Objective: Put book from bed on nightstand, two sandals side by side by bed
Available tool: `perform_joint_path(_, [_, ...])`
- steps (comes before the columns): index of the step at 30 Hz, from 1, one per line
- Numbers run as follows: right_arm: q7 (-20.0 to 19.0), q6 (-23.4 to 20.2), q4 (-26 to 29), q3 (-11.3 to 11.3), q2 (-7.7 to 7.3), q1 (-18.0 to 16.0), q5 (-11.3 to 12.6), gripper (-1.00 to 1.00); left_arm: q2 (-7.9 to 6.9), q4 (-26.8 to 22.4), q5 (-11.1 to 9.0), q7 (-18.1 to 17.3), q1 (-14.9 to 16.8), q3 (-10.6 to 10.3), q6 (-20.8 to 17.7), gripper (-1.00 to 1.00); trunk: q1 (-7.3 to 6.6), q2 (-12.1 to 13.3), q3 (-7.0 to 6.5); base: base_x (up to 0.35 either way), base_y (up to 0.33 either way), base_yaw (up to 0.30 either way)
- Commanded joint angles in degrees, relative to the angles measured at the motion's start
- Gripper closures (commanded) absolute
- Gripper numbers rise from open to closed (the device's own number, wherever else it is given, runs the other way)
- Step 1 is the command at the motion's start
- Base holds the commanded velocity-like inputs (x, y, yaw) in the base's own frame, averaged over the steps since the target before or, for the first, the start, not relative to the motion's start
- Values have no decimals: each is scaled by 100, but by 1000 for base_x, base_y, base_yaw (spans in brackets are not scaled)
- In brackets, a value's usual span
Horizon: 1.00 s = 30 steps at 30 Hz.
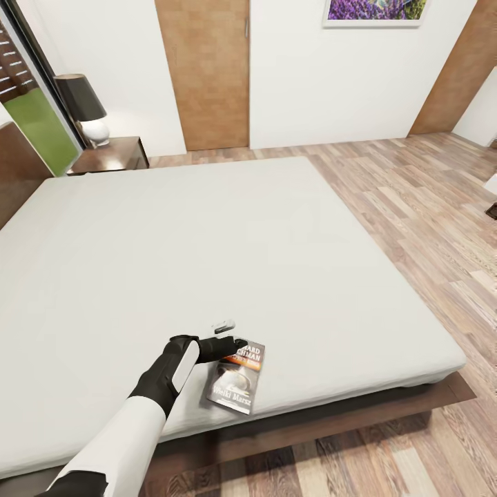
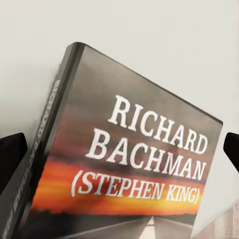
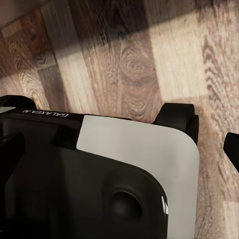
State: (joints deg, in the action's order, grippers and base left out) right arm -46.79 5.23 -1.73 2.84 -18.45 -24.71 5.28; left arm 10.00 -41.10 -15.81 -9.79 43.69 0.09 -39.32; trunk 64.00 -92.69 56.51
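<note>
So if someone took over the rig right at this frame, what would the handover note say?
Left gripper: open, fingers either side of the book, right over its top edge; not gripped yet.
Right gripper: down by the robot's own base over the wood floor, fingertips apart, holding nothing.
Book lies flat near the bed's side edge. A nightstand with a lamp stands at the far corner of the bed.
Done: nothing placed so far.
Left: grasp the book, carry it to a nightstand, then find both sandals and set them beside the bed.
</note>
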Motion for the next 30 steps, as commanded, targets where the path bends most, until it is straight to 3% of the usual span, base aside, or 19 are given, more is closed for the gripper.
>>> perform_joint_path(1, [-22, 18, -19, 24, -1, -7, 8, -100, 0, -3, -28, -5, -1, 2, -32, -100, 0, -2, 6, 0, 0, -169])
perform_joint_path(30, [-23, 14, -20, 24, 3, -7, 6, -100, 0, -3, -28, -5, -1, 0, -32, -100, 0, -2, 10, 0, 0, -94])
